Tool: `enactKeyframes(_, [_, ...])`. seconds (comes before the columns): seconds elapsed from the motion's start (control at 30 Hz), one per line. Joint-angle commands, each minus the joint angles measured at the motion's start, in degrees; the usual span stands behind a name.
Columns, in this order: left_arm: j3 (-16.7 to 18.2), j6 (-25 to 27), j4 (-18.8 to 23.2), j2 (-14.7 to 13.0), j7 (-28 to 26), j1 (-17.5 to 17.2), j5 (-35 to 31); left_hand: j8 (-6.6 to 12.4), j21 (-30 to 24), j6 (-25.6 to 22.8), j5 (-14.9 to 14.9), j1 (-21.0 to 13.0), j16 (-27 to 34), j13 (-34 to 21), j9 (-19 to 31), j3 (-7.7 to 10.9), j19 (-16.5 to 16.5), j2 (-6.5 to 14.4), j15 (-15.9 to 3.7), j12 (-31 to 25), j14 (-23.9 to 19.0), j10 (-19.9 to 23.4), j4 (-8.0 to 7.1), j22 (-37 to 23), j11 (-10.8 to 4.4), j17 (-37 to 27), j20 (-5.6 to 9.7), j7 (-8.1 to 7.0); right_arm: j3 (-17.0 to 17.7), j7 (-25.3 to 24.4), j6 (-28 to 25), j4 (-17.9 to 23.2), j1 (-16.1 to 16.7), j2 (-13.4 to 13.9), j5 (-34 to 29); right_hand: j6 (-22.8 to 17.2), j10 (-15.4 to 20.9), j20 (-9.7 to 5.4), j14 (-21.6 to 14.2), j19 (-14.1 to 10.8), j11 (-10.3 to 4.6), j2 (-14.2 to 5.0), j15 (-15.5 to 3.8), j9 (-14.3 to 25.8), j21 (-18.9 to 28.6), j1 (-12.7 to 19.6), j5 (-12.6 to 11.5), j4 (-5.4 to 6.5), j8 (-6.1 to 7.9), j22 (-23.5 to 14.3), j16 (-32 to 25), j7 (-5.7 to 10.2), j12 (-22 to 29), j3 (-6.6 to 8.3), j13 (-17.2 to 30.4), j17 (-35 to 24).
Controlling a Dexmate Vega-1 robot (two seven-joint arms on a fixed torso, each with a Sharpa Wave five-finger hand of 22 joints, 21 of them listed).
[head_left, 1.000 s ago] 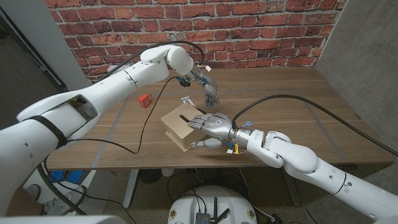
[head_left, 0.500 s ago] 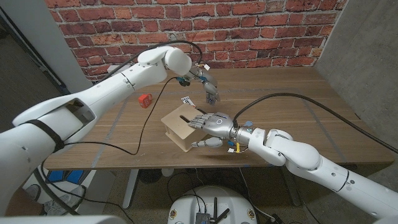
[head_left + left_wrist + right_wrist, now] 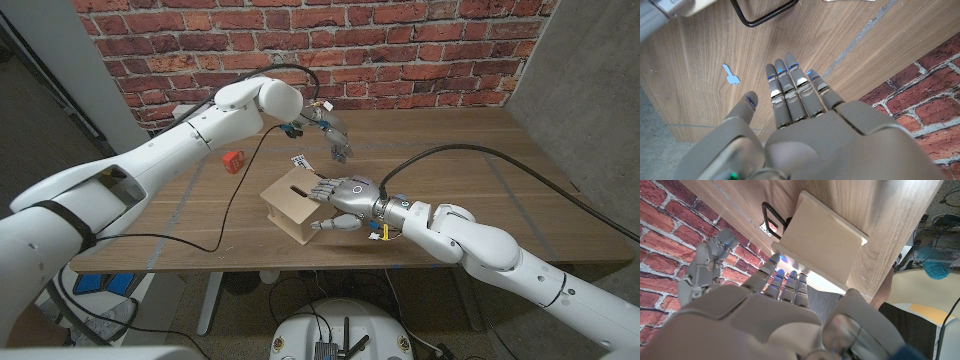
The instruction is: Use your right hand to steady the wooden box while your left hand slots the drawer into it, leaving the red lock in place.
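- Head view, nearest first: the wooden box sits close to the front edge of the tabletop, tilted, with a dark slot visible in its upper face.
- The right hand is open at that box's right side; the fingers lie over the top edge while the thumb reaches below at the side wall. Seen from the right wrist, those fingers touch the pale wooden panel.
- Just behind the box lies a small white tag with dark print.
- Farther back, the left hand hangs above the tabletop, well apart from the box, its fingers fairly straight, slightly apart and holding nothing; the left wrist view confirms the fingers extended over bare wood, with a small blue key-shaped piece lying beyond them.
- Toward the far left rests the red lock, clear of both hands.
- My judgement: the steadying half of the task is not in hand, the box not braced. I cannot make out a separate drawer anywhere, so whether it is already seated I cannot tell.
- If not seated, the next move calls for the left hand to fetch the drawer, line it up squarely with the box's opening, and push without jolting the lock.
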State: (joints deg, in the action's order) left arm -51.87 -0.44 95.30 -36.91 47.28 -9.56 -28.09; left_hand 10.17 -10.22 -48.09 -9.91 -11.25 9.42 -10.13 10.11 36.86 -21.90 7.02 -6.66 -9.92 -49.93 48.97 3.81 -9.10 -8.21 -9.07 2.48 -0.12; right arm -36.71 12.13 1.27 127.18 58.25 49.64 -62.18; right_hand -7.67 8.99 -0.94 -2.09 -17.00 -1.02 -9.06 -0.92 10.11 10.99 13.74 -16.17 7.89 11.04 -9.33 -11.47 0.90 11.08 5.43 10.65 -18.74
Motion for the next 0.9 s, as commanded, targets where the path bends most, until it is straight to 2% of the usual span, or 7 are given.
enactKeyframes(0.03, [1.29,0.80,0.98,-0.90,-1.92,-1.12,-0.33,0.18,-0.02,0.47,-0.01,0.49,0.30,-0.16,0.14,0.41,0.04,0.08,-4.54,-0.36,0.43,-0.34,0.28,-0.16,-0.09,-0.12,7.73,0.02,1.01,-0.64,-1.34,1.02,0.66,-0.26,0.77,-0.15,0.46,-0.02,-0.68,-0.49,0.07,-0.53,0.04,0.22,-0.28,0.33,-0.38,0.37,0.33,-0.20,-0.43,-0.23,0.25,-0.04,0.19,-0.14])
enactKeyframes(0.4, [4.40,3.12,3.99,-2.77,-6.11,-4.01,0.56,0.03,-0.03,1.49,0.03,0.72,0.16,-0.16,0.15,0.89,0.10,-0.03,-4.43,-0.20,1.53,-1.47,0.80,-0.17,0.09,-0.11,7.80,-0.12,2.96,-2.44,-2.60,2.12,1.57,-0.18,2.73,-0.15,0.46,-0.02,-0.68,-0.49,0.07,-0.53,0.04,0.22,-0.28,0.33,-0.38,0.37,0.33,-0.20,-0.43,-0.23,0.25,-0.04,0.19,-0.14])
enactKeyframes(0.57, [5.64,6.00,6.24,-3.63,-7.29,-5.68,0.72,0.02,-0.02,1.83,0.02,0.77,0.11,-0.17,0.17,1.14,0.15,0.07,-4.33,-0.19,2.04,-1.84,0.98,-0.17,0.10,-0.11,7.72,-0.01,4.31,-3.68,-3.52,2.22,2.48,-0.07,4.74,-0.15,0.46,-0.02,-0.68,-0.49,0.07,-0.53,0.04,0.22,-0.28,0.33,-0.38,0.37,0.33,-0.20,-0.43,-0.23,0.25,-0.04,0.19,-0.14])
enactKeyframes(0.9, [9.04,9.96,9.84,-5.20,-13.48,-9.90,2.40,-0.10,-0.05,4.28,0.09,0.95,0.08,-0.15,0.22,2.52,0.41,0.33,-2.80,-0.02,5.23,-5.13,2.17,-0.20,0.76,-0.08,7.48,-0.15,7.44,-7.64,-4.72,1.83,4.18,0.50,9.86,-0.15,0.46,-0.02,-0.68,-0.49,0.07,-0.53,0.04,0.22,-0.28,0.33,-0.38,0.37,0.33,-0.20,-0.43,-0.23,0.25,-0.04,0.19,-0.14])
